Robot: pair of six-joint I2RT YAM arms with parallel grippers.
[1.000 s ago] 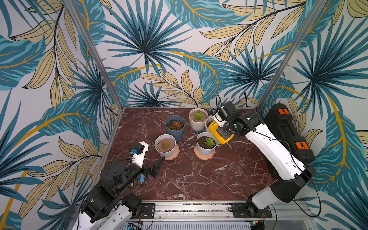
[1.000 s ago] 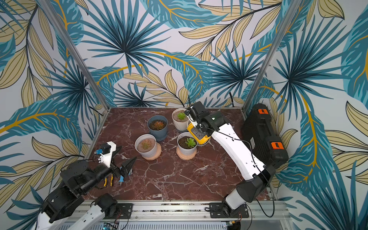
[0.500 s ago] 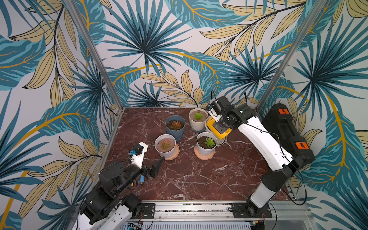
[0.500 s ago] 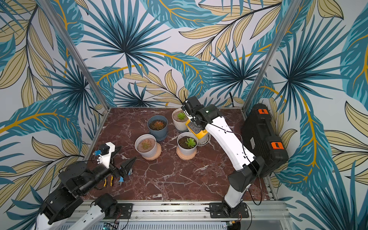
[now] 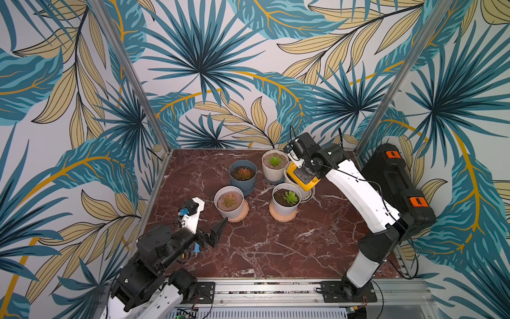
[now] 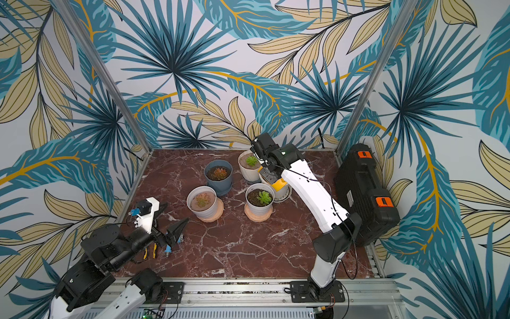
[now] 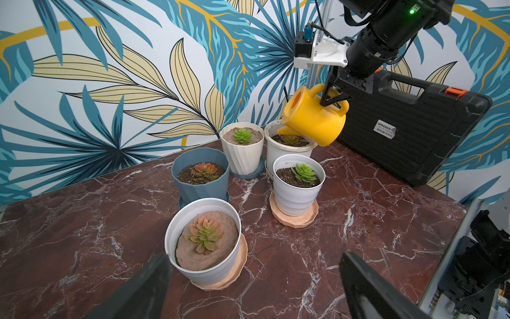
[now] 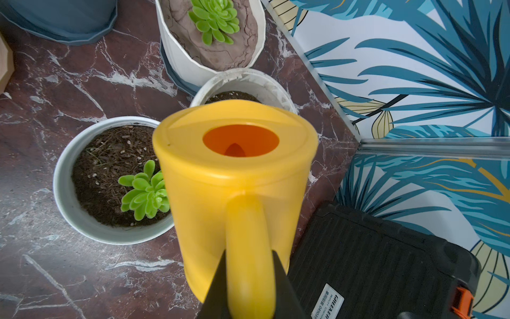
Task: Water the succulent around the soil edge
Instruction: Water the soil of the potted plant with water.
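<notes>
In both top views my right gripper [image 5: 303,173] is pinched on the handle of the yellow watering can [image 5: 305,182], tipped over the white pot [image 5: 308,194] at the far right of the cluster. That arm reaches from its near-right base in one long stretch, its wrist bent down over the can. My left gripper [image 6: 176,214] hangs spread and empty, high at the near left, its arm folded and pointing at the pots. From the left wrist, the can's spout [image 7: 283,129] sits low over the dark soil [image 7: 303,143], just beside the bronze-green succulent [image 7: 290,140], and the can's belly is close above the pot's rim. If I tip further without moving outward, I judge the water would hit the rosette rather than the soil edge, and a small drop could knock the rim and shift the pot. The ribbed cream pot [image 7: 242,154] stands just beside it, so a sideways sweep risks a bump there. From the right wrist, my fingers [image 8: 284,279] clamp only the narrow handle [image 8: 248,237], so the can could swivel as its load moves. The can hides the spout here, so I cannot judge the stream. The black case [image 8: 372,265] lies near, limiting any swing to the right.
</notes>
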